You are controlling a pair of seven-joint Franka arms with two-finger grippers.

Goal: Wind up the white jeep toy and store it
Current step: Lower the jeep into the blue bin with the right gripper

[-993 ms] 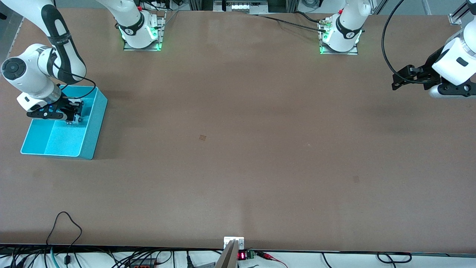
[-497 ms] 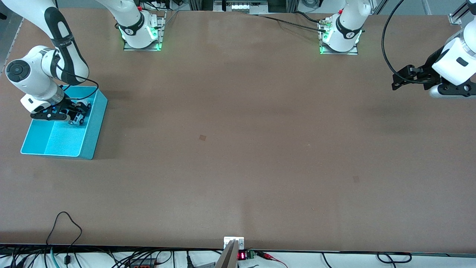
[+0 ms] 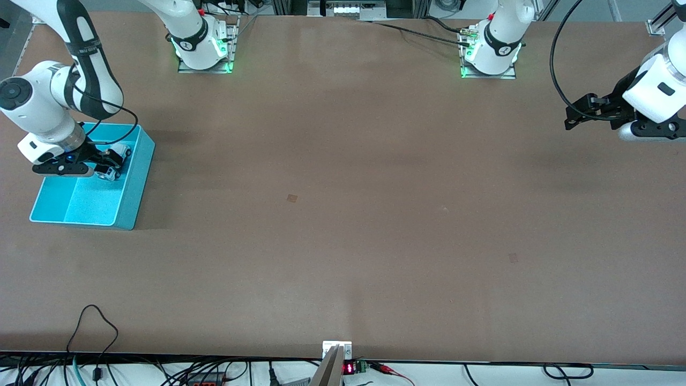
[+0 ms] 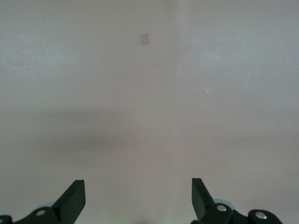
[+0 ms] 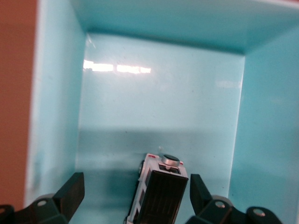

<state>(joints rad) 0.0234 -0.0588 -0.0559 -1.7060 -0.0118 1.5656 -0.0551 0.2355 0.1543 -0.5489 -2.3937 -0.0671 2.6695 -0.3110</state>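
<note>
The white jeep toy (image 5: 159,191), with its black roof panel up, lies on the floor of the cyan bin (image 3: 134,203). My right gripper (image 3: 113,162) hangs low in the bin, open, one finger on each side of the jeep and no grip on it; in the right wrist view the right gripper (image 5: 135,181) straddles the toy. The cyan bin wall (image 5: 154,18) surrounds it. My left gripper (image 3: 576,112) waits open over bare table at the left arm's end, and in its wrist view the left gripper (image 4: 138,186) has nothing between its fingers.
The bin stands at the right arm's end of the brown table (image 3: 343,214). The bin is one open space. Two small dark patches (image 3: 292,198) mark the tabletop. Cables (image 3: 96,332) hang along the edge nearest the front camera.
My right gripper has gone from shut on the jeep to open, letting the toy go in the bin, and its wrist has shifted slightly. The left arm has stayed still.
</note>
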